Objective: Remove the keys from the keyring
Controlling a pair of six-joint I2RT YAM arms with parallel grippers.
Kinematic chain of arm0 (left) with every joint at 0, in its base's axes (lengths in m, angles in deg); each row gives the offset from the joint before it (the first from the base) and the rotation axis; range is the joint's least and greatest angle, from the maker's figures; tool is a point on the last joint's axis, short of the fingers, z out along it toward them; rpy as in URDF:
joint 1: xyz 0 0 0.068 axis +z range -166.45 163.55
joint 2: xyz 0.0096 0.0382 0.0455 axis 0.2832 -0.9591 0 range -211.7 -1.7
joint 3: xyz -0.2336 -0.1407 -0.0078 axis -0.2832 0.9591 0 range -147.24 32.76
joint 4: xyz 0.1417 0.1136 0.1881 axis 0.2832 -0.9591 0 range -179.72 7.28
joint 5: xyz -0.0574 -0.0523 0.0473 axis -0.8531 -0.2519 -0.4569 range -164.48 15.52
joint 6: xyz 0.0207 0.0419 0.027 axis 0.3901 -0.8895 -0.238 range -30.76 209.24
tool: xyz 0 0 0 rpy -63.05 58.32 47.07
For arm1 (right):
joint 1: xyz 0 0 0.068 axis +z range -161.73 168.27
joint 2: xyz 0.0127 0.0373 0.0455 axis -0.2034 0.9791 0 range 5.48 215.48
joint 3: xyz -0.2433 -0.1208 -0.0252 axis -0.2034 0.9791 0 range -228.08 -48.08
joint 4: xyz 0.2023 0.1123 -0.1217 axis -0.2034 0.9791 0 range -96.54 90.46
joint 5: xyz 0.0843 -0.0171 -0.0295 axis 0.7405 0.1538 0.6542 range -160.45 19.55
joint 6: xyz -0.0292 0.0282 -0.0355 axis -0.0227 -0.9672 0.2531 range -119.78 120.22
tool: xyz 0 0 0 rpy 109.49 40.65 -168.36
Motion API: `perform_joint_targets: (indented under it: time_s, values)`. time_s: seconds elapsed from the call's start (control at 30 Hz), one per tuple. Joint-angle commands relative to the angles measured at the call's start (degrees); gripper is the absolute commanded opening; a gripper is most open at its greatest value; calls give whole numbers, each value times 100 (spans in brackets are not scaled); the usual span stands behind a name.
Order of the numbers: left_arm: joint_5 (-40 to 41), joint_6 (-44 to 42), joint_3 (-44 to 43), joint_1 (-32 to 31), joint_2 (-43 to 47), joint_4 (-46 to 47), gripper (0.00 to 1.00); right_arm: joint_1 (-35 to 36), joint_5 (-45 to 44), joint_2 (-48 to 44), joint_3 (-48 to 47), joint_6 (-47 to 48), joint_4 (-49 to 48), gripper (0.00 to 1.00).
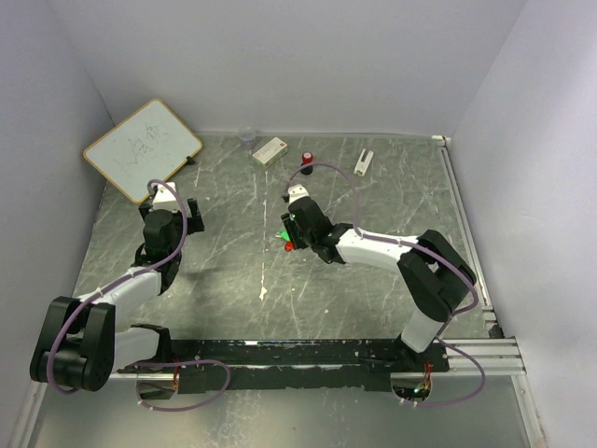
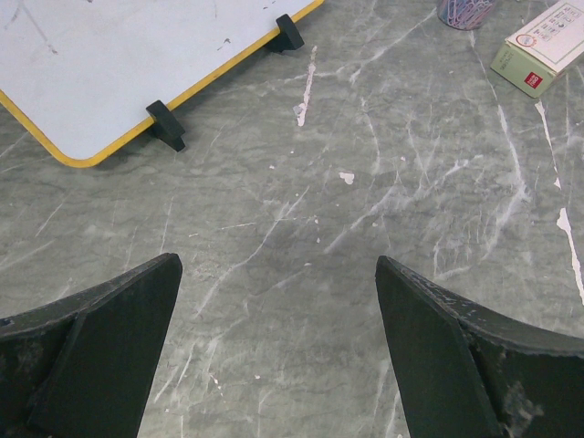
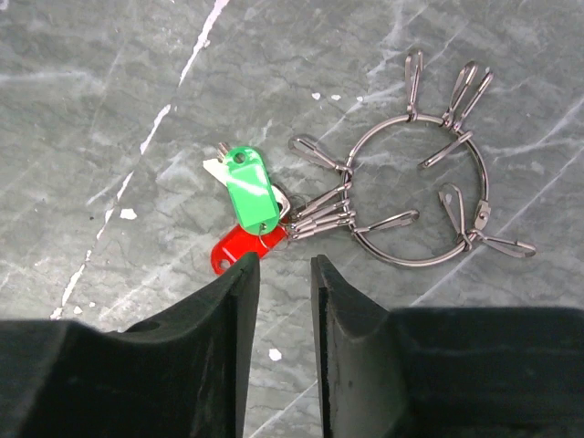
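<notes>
Right gripper (image 3: 285, 266): my fingers are drawn close together with a narrow gap between them. Bare desk shows through the gap and nothing is held. It hovers low over the middle of the desk.

The red key (image 3: 235, 252) lies just ahead of my fingertips, its head against the tip of my left finger (image 3: 239, 278) as seen by the wrist camera. The green key (image 3: 251, 192) lies partly over the red key, with its short silver blade pointing away from the ring. Both keys hang from small wire clips bunched on the near-left side of the keyring (image 3: 482, 187). The keyring lies flat on the desk just beside my fingertips. Further empty clips splay out around the loop.

Left gripper (image 2: 278, 269): fingers spread wide, holding nothing. It is above bare desk toward the far left corner, well apart from the keys.

The whiteboard (image 2: 109, 64) stands ahead of it on black feet in that corner. Along the far edge are a clear cup (image 1: 247, 138), a small box (image 2: 538, 50) and a black cylinder with a red cap (image 1: 307, 161).
</notes>
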Motion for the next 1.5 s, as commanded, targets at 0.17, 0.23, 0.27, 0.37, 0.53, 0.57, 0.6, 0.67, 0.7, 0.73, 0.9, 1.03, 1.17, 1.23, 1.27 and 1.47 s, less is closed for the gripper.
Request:
perform_joint_targets:
  time_s: [0.17, 0.23, 0.27, 0.37, 0.53, 0.57, 0.6, 0.67, 0.7, 0.73, 0.9, 1.03, 1.17, 1.23, 1.27, 1.47]
  values:
    - [-57, 37, -128, -37, 32, 206, 99, 13, -93, 218, 67, 151, -187, 100]
    - [-61, 31, -139, -37, 16, 209, 99, 17, -155, 270, 55, 201, -209, 100]
    - [-63, 35, -143, -33, 3, 204, 99, 22, -195, 299, 35, 224, -212, 99]
    - [-73, 27, -162, -37, -21, 203, 99, 16, -266, 427, -50, 282, -221, 95]
    - [-50, 22, -164, -37, -22, 201, 99, 15, -218, 597, -190, 333, -253, 92]
    - [-49, 22, -161, -37, -17, 203, 99, 16, -218, 626, -211, 337, -262, 92]
    - [-49, 22, -153, -36, -21, 208, 99, 20, -211, 652, -218, 345, -265, 91]
    - [-59, 19, -164, -37, -35, 212, 99, 26, -159, 701, -226, 347, -265, 89]
    - [-67, 18, -172, -37, -45, 212, 99, 23, -111, 726, -224, 349, -272, 88]
    - [-71, 18, -175, -37, -54, 212, 99, 26, -88, 749, -224, 347, -274, 87]
    - [-97, 10, -197, -37, -94, 212, 99, 58, -60, 831, -427, 372, -299, 86]
    - [-93, 10, -196, -37, -102, 225, 99, 92, -57, 908, -530, 399, -279, 84]
    - [-87, 6, -197, -37, -106, 213, 99, 109, -66, 987, -583, 382, -306, 82]
    - [-65, 9, -197, -37, -96, 208, 99, 119, -59, 1039, -611, 382, -288, 79]
    - [-63, 10, -197, -37, -93, 212, 99, 118, -51, 1059, -621, 382, -265, 77]
    - [-71, 10, -201, -37, -107, 230, 99, 127, -74, 1132, -527, 360, -229, 71]
